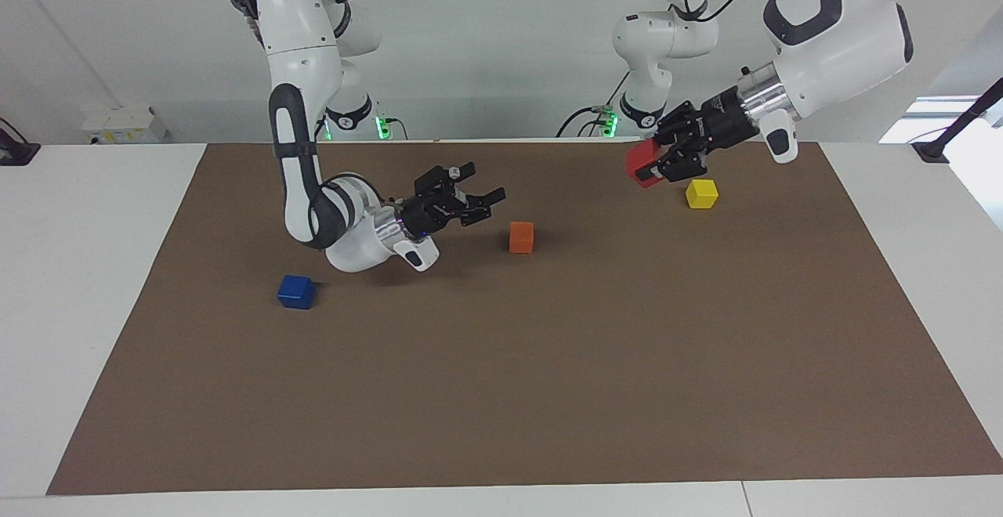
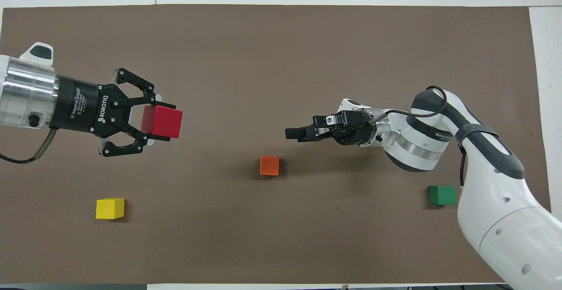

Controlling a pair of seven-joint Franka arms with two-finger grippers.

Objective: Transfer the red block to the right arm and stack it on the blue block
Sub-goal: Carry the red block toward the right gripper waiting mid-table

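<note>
- Desk [image 1: 78,305] white, covered by brown mat [image 1: 548,360]; cubes scattered on mat.
- Right arm [image 1: 302,157] bent low over mat; right tool [image 1: 478,200] pointed toward middle of desk, over mat near orange cube [image 1: 521,237], fingers spread, nothing between them.
- Left tool [image 1: 670,158] raised over left arm's end of mat, away from yellow cube [image 1: 701,193], clamped on red cube [image 1: 644,163] across two faces.
- Blue cube [image 1: 296,291] on mat at right arm's end, apart from all else, top bare.
- Green cube [image 2: 442,195] beside right arm, close to robots.
- Red cube: likely light, rigid, smooth-faced; outer half sticks out past fingertips, so best taken on exposed free faces, square and centred, to avoid twisting.
</note>
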